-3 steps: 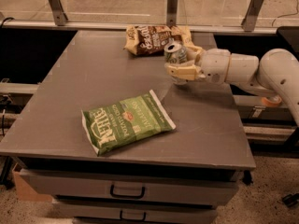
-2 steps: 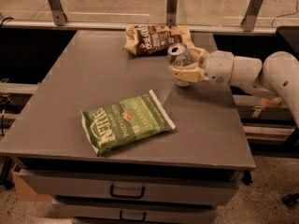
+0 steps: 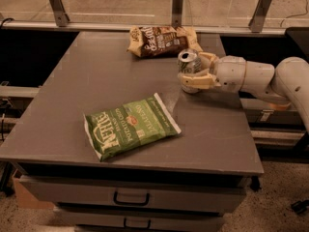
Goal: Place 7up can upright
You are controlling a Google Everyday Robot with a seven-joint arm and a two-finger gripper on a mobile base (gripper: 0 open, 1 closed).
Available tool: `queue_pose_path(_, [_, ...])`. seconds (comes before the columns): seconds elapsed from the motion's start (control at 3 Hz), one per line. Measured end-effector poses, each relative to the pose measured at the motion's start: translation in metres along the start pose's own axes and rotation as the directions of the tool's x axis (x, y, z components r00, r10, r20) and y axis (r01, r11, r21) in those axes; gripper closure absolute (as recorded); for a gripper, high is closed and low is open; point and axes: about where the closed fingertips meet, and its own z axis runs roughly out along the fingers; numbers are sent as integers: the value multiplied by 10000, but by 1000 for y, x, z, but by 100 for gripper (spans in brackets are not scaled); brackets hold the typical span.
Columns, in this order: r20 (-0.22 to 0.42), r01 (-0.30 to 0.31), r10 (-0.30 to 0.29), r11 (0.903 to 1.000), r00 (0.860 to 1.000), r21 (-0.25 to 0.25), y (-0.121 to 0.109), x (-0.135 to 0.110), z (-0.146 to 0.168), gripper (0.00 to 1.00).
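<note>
The 7up can (image 3: 189,65) is a small silvery can with a shiny top, standing nearly upright on the grey table (image 3: 96,81) at its right side. My gripper (image 3: 197,72) reaches in from the right on a white arm (image 3: 260,76), and its tan fingers (image 3: 198,81) are opening around the can's body, one in front and one behind. The can's lower part is hidden behind the front finger.
A flat green chip bag (image 3: 130,125) lies at the front middle of the table. A brown snack bag (image 3: 161,40) lies at the back, just behind the can. The table's right edge is close below my arm. Drawers (image 3: 130,197) are beneath the front edge.
The gripper and can have shifted slightly right and down towards the table, and the can now stands more upright.
</note>
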Motion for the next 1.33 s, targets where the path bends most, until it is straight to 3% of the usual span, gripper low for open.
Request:
queue_pose_path(0.33, [7,-46,46,10000,10000,31,4,4,-5,12])
queue_pose_path(0.67, [-216,211,-207,9995,9996,221,0,-1,-15,0])
queue_pose_path(1.0, [-761,844,-807,9953,9938,469,-14,-24,-27,0])
queue_pose_path(1.33, [-1736,2216,-2077,9730,9627,648,-43,-87,-48,0])
